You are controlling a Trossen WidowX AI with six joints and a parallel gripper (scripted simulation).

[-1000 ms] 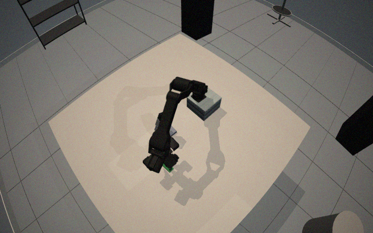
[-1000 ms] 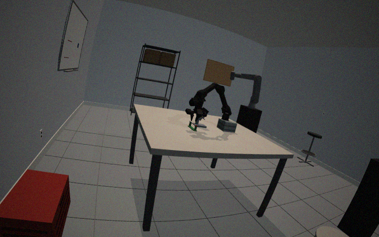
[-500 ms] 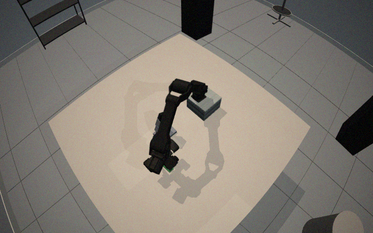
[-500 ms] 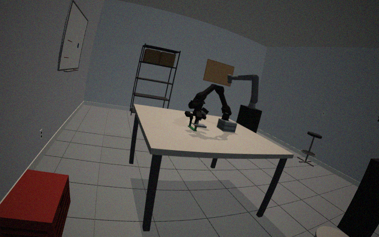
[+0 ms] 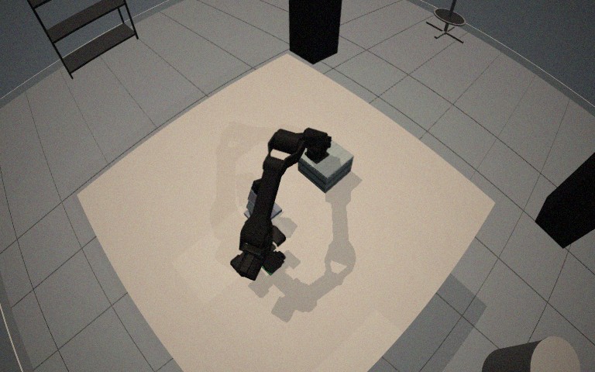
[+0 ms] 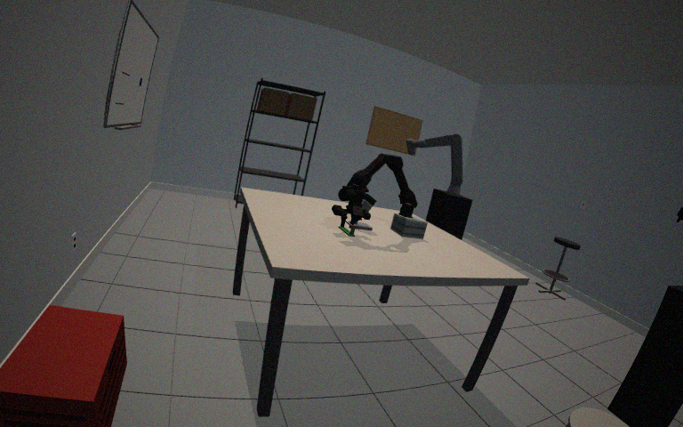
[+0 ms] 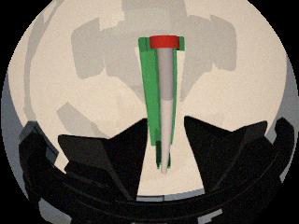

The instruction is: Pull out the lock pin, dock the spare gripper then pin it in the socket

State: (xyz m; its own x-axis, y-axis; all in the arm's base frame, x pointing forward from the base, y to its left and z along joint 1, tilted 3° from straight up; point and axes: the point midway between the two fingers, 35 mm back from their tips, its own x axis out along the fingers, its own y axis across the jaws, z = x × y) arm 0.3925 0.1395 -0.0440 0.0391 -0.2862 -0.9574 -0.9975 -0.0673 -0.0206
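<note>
My gripper (image 6: 348, 226) (image 7: 166, 121) is part-way open and empty, its fingers low on either side of the lock pin. The pale lock pin (image 7: 165, 112), with a red head (image 7: 164, 42), lies along a green holder (image 6: 345, 230) (image 7: 150, 79) on the table. In the top view, the arm hides the fingertips, the pin and most of the holder. A blue-grey upright assembly (image 5: 249, 203) on a flat base (image 5: 276, 211) (image 6: 363, 228) stands behind the gripper, partly hidden by the arm. I cannot tell its socket from the spare gripper.
The arm stands on a grey-green block (image 5: 325, 173) (image 6: 408, 226), to the right of the blue-grey assembly. The arm's links arch above that assembly. The pale table top (image 5: 394, 210) (image 6: 312, 256) carries all of these. The table's edges lie well away from the holder.
</note>
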